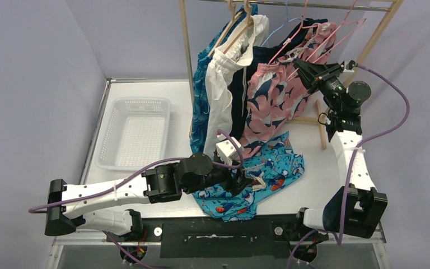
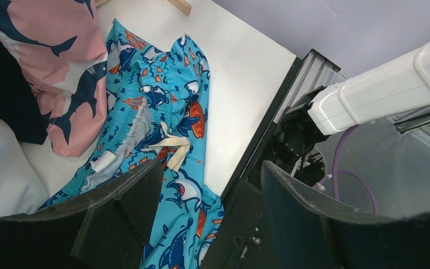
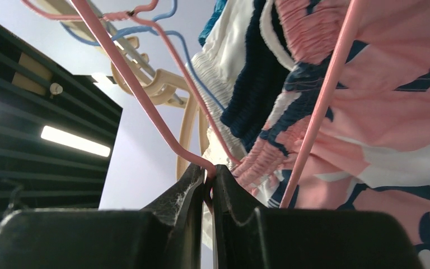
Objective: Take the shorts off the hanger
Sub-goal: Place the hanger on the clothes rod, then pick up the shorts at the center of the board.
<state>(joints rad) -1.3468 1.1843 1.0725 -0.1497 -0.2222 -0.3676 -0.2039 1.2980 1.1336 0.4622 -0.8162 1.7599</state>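
Left arm base sits nearest in the top view. Left hand [image 1: 245,182] hovers with fingers spread over the teal cartoon-print shorts [image 1: 274,168], which lie flat on the counter [image 1: 179,129]. Other shorts hang on the rack [image 1: 186,39].

Left wrist view: jaws wide apart, nothing between them; teal cartoon-print shorts below.

Right wrist view: right hand [image 3: 210,174] is pressed together, pinching a pink wire hanger [image 3: 140,95] beside the pink-and-navy shark-print shorts [image 3: 392,112].

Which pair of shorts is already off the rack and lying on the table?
The teal shark-print pair, spread flat on the table. The pink pair, navy pair, white pair and blue pair all hang on the rack.
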